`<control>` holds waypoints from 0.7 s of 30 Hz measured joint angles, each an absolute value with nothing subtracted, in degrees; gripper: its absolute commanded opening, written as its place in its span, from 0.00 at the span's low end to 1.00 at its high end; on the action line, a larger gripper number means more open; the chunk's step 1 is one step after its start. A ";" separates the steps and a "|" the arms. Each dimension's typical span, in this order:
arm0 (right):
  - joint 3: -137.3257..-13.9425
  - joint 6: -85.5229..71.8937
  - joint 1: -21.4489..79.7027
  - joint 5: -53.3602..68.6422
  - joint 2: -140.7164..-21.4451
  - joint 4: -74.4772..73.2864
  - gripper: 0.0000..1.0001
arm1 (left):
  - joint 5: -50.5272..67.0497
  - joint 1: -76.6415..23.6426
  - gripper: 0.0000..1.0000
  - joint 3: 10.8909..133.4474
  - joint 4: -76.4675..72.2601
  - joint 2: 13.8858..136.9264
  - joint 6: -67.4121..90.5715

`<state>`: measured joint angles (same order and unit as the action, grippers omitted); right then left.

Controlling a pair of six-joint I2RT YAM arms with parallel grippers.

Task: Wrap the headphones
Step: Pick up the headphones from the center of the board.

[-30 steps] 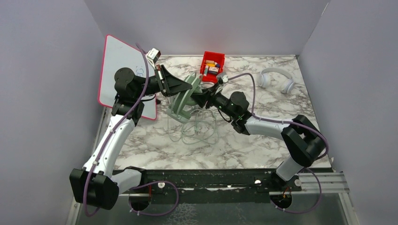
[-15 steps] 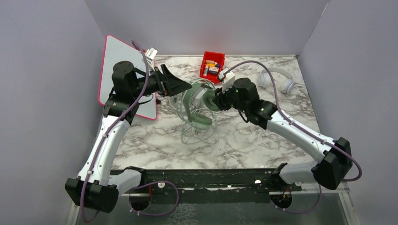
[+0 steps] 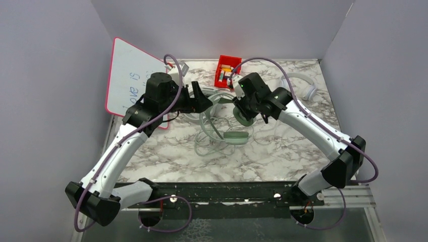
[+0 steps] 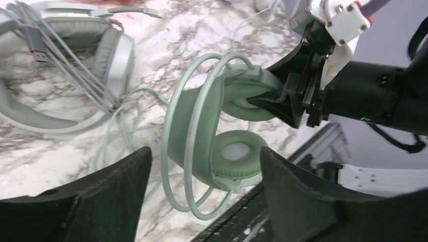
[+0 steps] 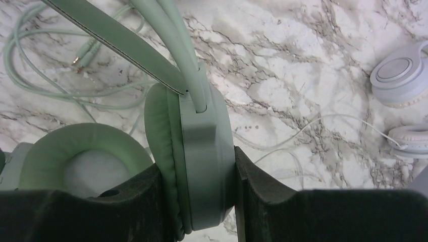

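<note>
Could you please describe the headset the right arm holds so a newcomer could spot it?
Start midway across the marble table, in front of the red bin. There the right claw pinches one earcup of the mint-green headset, the only green one beside the grey-white headset and the plain white headset.

The top view looks down from above and behind the 2 arm bases, taking in the whole grey-veined white marble bench (image 3: pixel 282 151); the left wrist view looks out low and close through the black left tool (image 4: pixel 203 161); the right wrist view, through the right tool (image 5: pixel 199 171), sits closer still; all 3 share the mint-green over-ear headset (image 3: pixel 236 136).
</note>
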<state>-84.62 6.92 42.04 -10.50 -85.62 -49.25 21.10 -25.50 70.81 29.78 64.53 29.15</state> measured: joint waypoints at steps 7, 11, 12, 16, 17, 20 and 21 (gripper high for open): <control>-90.19 6.59 42.04 -12.62 -89.54 -55.46 0.01 | 5.72 -33.61 0.49 72.01 33.74 65.73 26.65; -93.10 6.26 42.04 -13.15 -90.50 -57.17 0.01 | -2.83 -38.04 0.45 73.25 36.25 68.38 26.00; -93.82 6.24 42.04 -13.37 -90.74 -57.76 0.01 | -4.99 -39.05 0.43 73.52 36.64 68.93 25.80; -95.33 6.04 41.95 -14.09 -91.53 -58.96 0.00 | -11.57 -42.41 0.40 74.35 38.02 70.87 25.58; -95.42 6.04 41.95 -14.15 -91.64 -58.98 0.00 | -13.34 -43.22 0.40 74.52 38.48 71.35 25.56; -95.39 6.07 41.95 -14.20 -91.85 -59.44 0.00 | -16.51 -44.40 0.41 74.56 39.48 71.81 25.54; -95.39 6.04 41.95 -14.20 -91.88 -59.46 0.01 | -17.50 -44.62 0.45 74.56 39.72 71.77 25.54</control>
<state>-95.39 6.04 41.95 -14.20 -91.88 -59.46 -17.50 -44.62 74.56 39.72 71.77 25.54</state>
